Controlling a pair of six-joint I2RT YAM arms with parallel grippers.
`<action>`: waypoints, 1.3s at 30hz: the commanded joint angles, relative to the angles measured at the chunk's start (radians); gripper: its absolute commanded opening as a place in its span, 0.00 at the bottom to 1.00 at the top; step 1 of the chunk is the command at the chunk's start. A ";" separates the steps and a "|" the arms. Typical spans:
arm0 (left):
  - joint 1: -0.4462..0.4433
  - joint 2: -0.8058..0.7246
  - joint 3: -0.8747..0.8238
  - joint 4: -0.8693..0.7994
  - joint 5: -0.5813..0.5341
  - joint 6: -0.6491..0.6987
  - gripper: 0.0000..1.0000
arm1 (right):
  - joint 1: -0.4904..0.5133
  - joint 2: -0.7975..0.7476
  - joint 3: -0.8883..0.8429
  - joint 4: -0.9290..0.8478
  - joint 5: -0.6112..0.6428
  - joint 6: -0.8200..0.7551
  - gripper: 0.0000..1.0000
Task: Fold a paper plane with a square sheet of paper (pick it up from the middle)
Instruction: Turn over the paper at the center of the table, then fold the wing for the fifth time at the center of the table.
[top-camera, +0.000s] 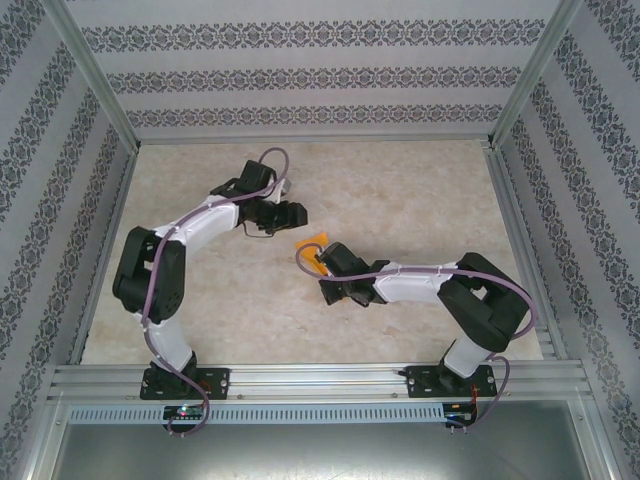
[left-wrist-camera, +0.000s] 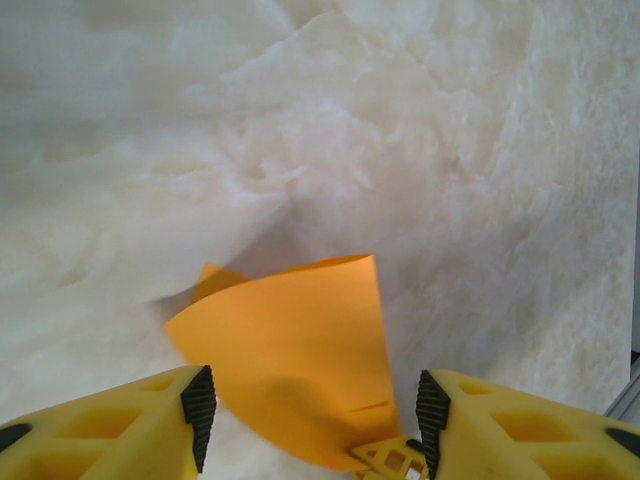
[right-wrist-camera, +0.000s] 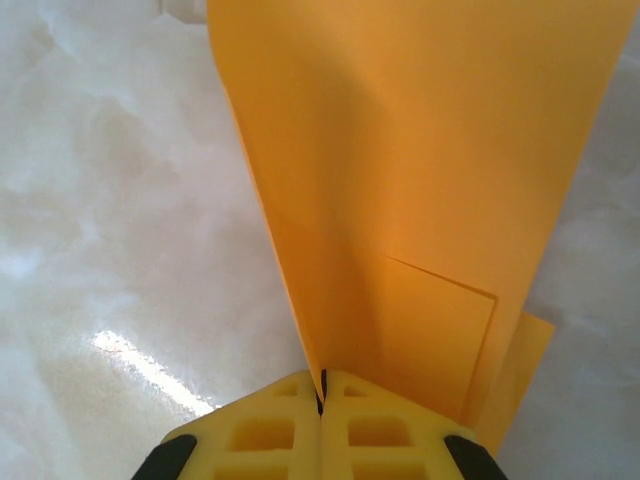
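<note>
Presently my right gripper (right-wrist-camera: 322, 388) pinches the orange paper (right-wrist-camera: 420, 180) lifted over the table's (top-camera: 400, 190) middle, offering its free edge to my left gripper (left-wrist-camera: 310, 405), whose jaws stand spread, probably to receive it.

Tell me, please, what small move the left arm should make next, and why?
Probably ease the left gripper forward and close it on the paper. Its jaws stand open with the paper just ahead, framed between them, while the right gripper is shut on the paper, so a second grip looks due.
</note>
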 joint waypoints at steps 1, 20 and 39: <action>-0.044 0.078 0.097 -0.118 0.020 0.073 0.55 | -0.015 -0.017 -0.027 0.033 -0.049 0.025 0.00; -0.124 0.390 0.400 -0.294 0.076 0.172 0.38 | -0.082 -0.046 -0.067 0.087 -0.134 0.032 0.00; -0.141 0.538 0.530 -0.405 0.008 0.222 0.36 | -0.149 -0.055 -0.044 0.076 -0.196 0.025 0.00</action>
